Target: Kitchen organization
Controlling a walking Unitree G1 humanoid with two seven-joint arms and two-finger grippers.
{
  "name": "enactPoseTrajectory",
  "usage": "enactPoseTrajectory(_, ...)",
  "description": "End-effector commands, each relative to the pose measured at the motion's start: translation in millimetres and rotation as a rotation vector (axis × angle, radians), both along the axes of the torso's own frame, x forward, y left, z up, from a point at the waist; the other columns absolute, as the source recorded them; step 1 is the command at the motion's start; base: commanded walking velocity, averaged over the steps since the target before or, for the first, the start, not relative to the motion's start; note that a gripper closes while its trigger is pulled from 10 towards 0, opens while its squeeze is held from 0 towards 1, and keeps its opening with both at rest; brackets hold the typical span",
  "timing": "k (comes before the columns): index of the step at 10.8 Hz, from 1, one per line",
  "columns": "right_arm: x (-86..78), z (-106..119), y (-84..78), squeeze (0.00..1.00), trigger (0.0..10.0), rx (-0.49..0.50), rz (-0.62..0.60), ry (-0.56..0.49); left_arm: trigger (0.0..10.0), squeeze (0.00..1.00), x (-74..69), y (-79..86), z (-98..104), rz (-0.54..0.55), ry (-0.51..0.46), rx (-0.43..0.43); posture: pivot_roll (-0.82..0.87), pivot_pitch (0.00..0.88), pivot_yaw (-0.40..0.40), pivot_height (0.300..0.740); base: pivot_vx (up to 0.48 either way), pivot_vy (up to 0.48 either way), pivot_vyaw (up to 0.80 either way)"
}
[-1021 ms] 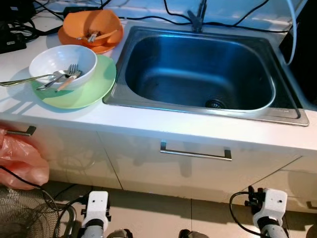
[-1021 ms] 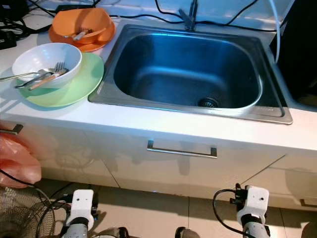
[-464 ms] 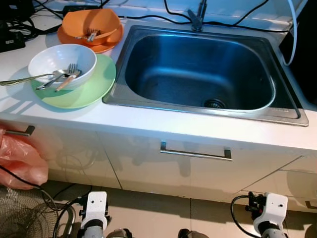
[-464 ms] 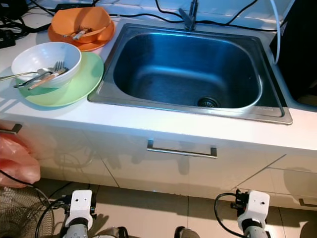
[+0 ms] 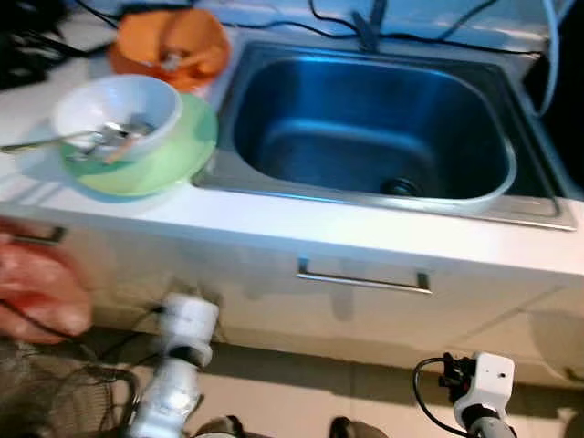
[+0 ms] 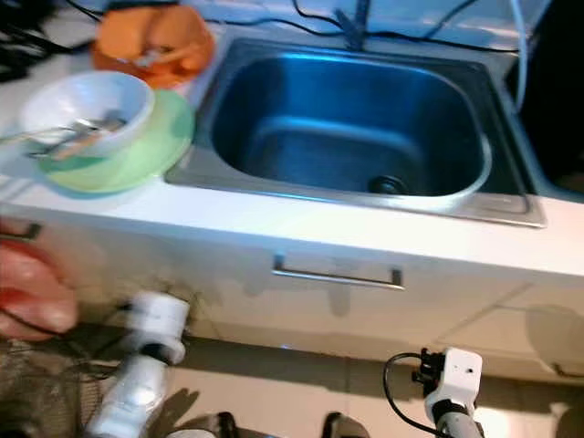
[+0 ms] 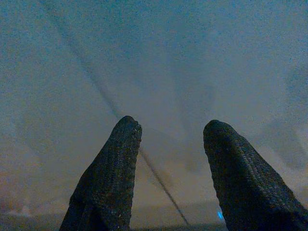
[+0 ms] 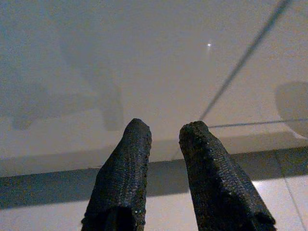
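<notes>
On the white counter a white bowl (image 5: 117,105) holding a fork and spoons (image 5: 102,139) sits on a green plate (image 5: 160,162). Behind it an orange bowl (image 5: 173,46) with cutlery rests on an orange plate. A steel sink (image 5: 383,203) lies to their right, empty. My left arm (image 5: 187,327) is raised in front of the cabinet below the green plate, and my left gripper (image 7: 171,127) is open before a pale surface. My right arm (image 5: 484,383) hangs low near the floor. The right gripper (image 8: 166,129) points at the lower cabinet front with a narrow gap between its fingers.
A drawer with a metal handle (image 5: 363,278) is below the sink. A pink plastic bag (image 5: 36,292) hangs at the left cabinet, above a wire fan grille (image 5: 36,397). Cables and a faucet (image 5: 367,27) run along the counter's back.
My left arm has risen toward the cabinet front below the green plate. The view is blurred and slightly shifted. The right arm has dropped a little.
</notes>
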State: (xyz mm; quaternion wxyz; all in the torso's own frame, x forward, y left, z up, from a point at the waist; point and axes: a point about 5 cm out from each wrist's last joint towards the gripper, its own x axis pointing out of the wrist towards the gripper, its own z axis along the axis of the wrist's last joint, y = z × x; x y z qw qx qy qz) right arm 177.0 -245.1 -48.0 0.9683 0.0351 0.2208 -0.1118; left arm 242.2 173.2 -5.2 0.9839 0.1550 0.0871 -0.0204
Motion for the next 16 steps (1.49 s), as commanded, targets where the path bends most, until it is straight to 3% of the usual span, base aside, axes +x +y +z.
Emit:
enactPoseTrajectory(1,-4.8,-3,-2.2,0.00,10.0,0.005,-0.019,0.027,10.0,0.00,7.4,11.3,7,-0.002,0.013,-0.012,0.01,0.154,-0.013,0.740,0.000,0.000,0.00)
enactPoseTrajectory(3,-3.5,-3,-1.6,0.00,10.0,0.006,-0.021,0.023,10.0,0.00,20.5,30.7,17,0.001,0.033,-0.057,0.01,0.154,-0.011,0.740,0.000,0.000,0.00)
enactPoseTrajectory(7,5.4,11,-10.6,0.00,10.0,-0.041,-0.040,-0.066,10.0,0.00,12.3,31.7,34,0.021,-0.050,-0.066,0.01,0.162,-0.013,0.740,0.000,0.000,0.00)
enactPoseTrajectory(9,18.1,38,-20.8,0.00,10.0,-0.127,-0.054,-0.222,10.0,0.00,3.1,34.9,54,0.029,-0.148,-0.020,0.01,0.171,-0.012,0.740,0.000,0.000,0.00)
enactPoseTrajectory(11,28.1,63,-16.6,0.00,10.0,-0.190,-0.025,-0.340,10.0,0.00,-6.0,32.0,73,0.025,-0.204,-0.007,0.01,0.177,-0.011,0.740,0.000,0.000,0.00)
enactPoseTrajectory(14,23.6,94,-10.1,0.00,10.0,-0.258,-0.046,-0.441,10.0,0.00,-25.3,24.3,93,0.008,-0.242,0.035,0.00,0.187,-0.015,0.740,0.000,0.000,0.00)
enactPoseTrajectory(16,25.0,125,-9.4,0.00,10.0,-0.310,-0.073,-0.532,10.0,0.00,-28.3,22.1,115,0.007,-0.310,0.056,0.00,0.188,-0.016,0.740,0.000,0.000,0.00)
